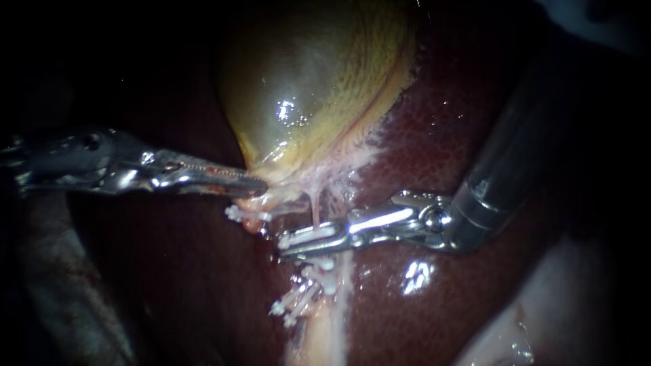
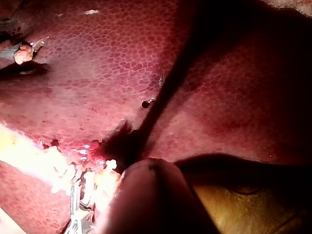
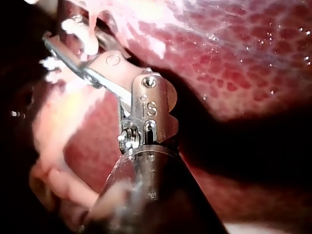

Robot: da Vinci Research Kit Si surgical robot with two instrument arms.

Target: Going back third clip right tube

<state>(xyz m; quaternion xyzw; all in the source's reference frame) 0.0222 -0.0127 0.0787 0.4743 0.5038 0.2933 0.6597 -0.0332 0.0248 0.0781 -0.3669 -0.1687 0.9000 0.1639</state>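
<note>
- Left instrument [image 1: 256, 183]: jaws closed on the neck of the gallbladder [image 1: 319, 74].
- Right instrument [image 1: 288, 246]: jaws a narrow gap apart, gripping nothing; the thin right tube [image 1: 315, 207] runs down between them.
- A white clip [image 1: 285, 240] sits at those jaw tips; the liver [image 1: 434, 135] lies behind.

At the left of the frame the left instrument [image 1: 261, 183] is showing a dull grey metal wrist that is narrowing into long, slim, toothed silver jaws. At the right the right instrument [image 1: 285, 242] is showing a dark round shaft, a bright steel collar, a rounded pin and flat shiny jaws; its wrist is carrying screws, slots and stamped marks
</note>
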